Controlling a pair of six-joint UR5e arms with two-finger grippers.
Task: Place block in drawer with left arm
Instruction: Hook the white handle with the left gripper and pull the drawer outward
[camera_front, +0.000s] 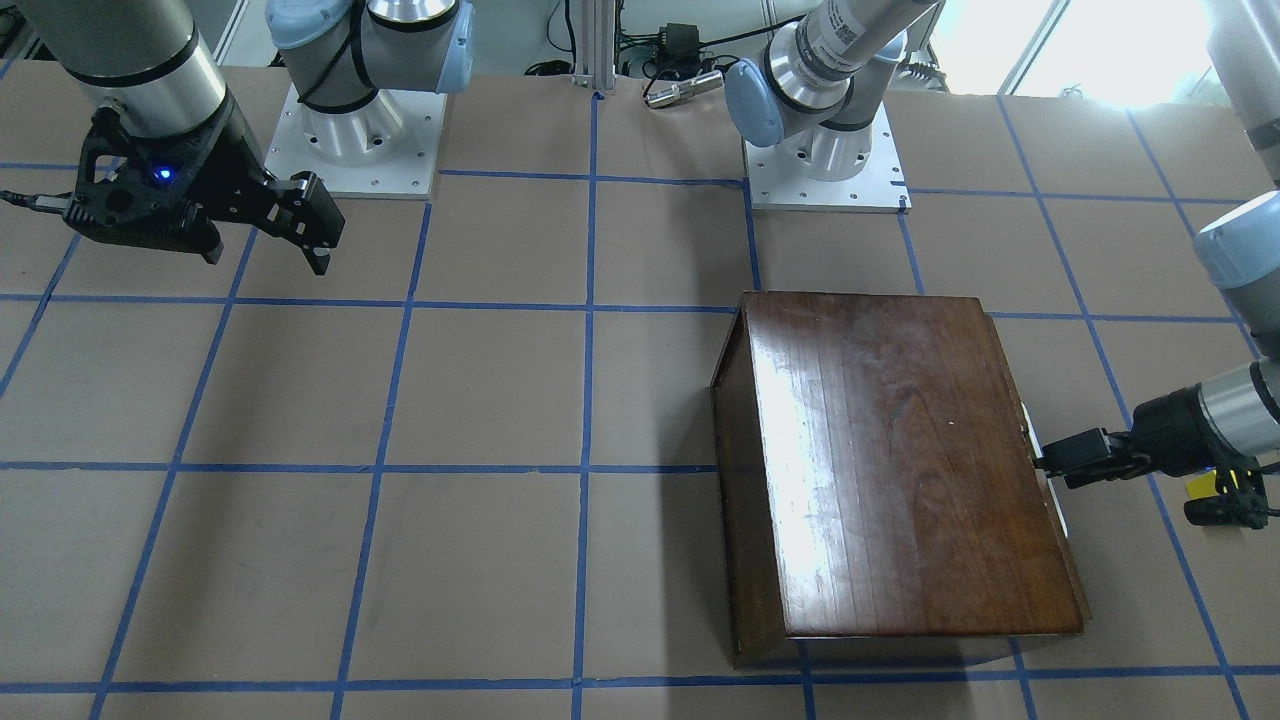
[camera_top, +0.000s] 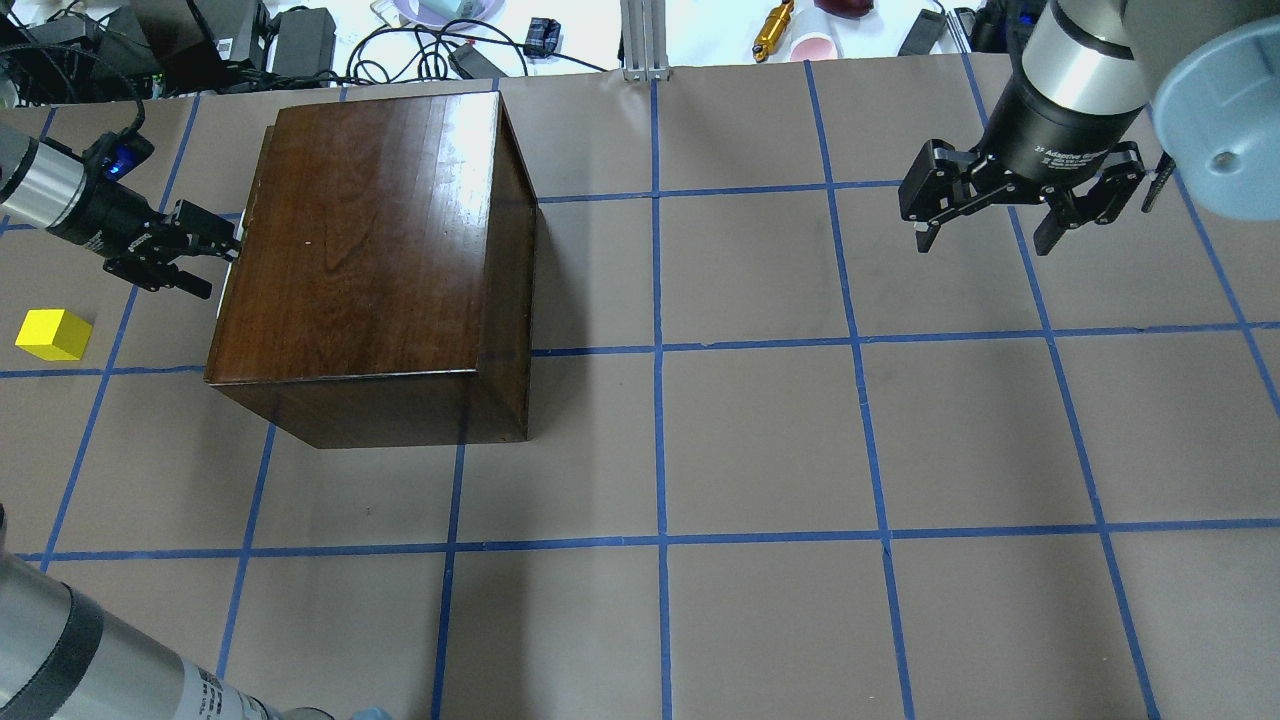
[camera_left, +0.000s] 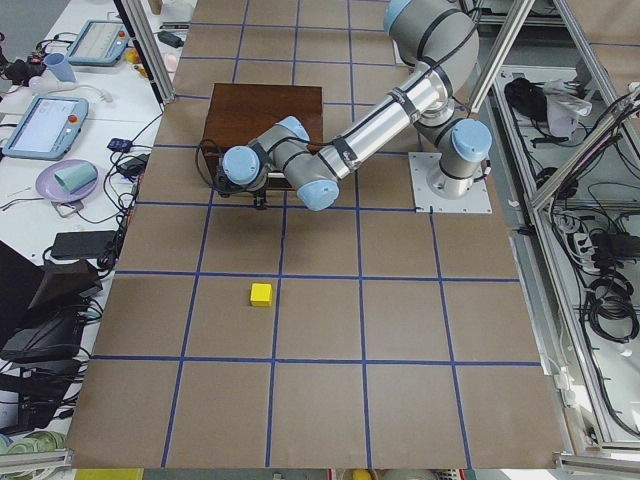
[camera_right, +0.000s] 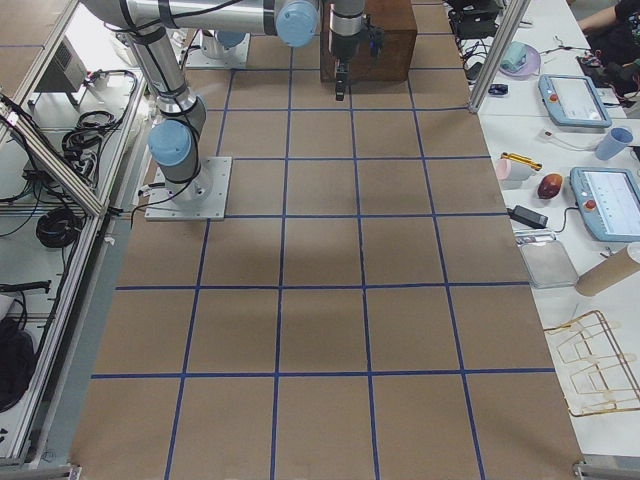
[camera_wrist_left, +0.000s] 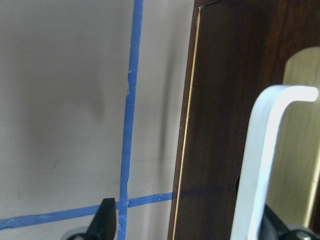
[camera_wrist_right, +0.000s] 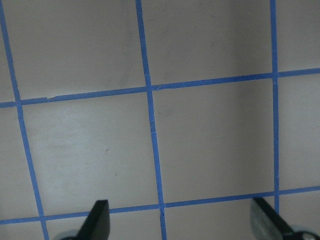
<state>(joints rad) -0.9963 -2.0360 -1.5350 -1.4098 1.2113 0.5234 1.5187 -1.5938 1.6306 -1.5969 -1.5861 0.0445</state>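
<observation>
The yellow block (camera_top: 52, 334) sits on the tabletop (camera_top: 760, 430) at eight o'clock from the left arm (camera_top: 60, 195), the nearer one. Its jaws are spread astride the metal pull (camera_wrist_left: 260, 165) of the drawer (camera_wrist_left: 215, 125), which looks shut, in the wooden box (camera_top: 370, 250). The right arm (camera_top: 1070, 100) hangs well apart, jaws spread.

Table (camera_top: 760, 430): holds the wooden box (camera_top: 370, 250) in its left half, toward the far edge, as the overhead view shows it. Drawer front (camera_wrist_left: 215, 125): on the box's left face, with the pull (camera_wrist_left: 260, 165) mounted on it. Left gripper (camera_top: 213, 265): up against that face, the pull between its spread fingers. Block (camera_top: 53, 334): on the table left of the box, apart from it, nearer the robot than the left gripper. Right gripper (camera_top: 985, 240): fingers spread, over the table's far right part, well apart from the box.
</observation>
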